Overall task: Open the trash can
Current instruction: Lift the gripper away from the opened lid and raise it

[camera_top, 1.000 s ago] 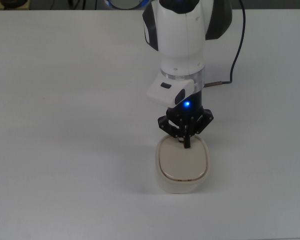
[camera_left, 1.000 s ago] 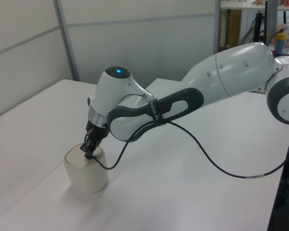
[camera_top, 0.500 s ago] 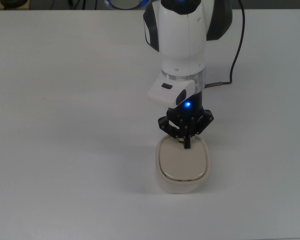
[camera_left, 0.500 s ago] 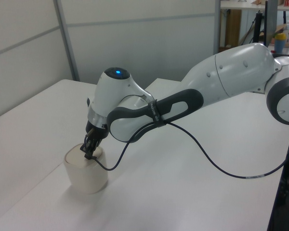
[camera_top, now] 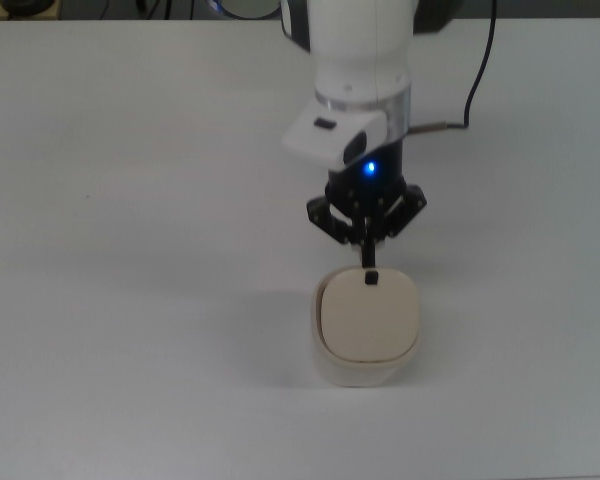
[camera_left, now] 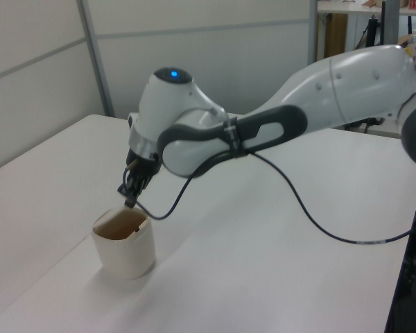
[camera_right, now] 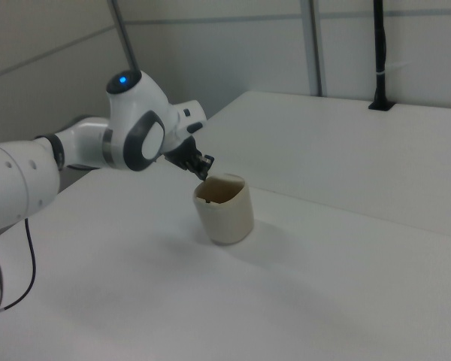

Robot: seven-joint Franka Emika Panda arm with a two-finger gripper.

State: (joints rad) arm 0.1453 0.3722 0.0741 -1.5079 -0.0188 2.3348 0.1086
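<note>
Arm [camera_top: 360, 60] cut off by top view's upper edge; trash can [camera_left: 125, 243] interior too dark to read.

White table [camera_left: 263, 263], pale panelled walls [camera_left: 215, 62] behind

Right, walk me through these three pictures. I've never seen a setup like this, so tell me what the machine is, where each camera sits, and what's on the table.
The white machine is a robot arm ending in a small black gripper with two fingers, shut and holding nothing. One picture looks straight down from above; the other two look in from opposite sides of the table. The only thing on the table is a small cream bin. In the side pictures its top looks open, showing a darker inside. The gripper hangs just above the bin's rim, at the end nearest the arm. A black cable trails from the arm.
</note>
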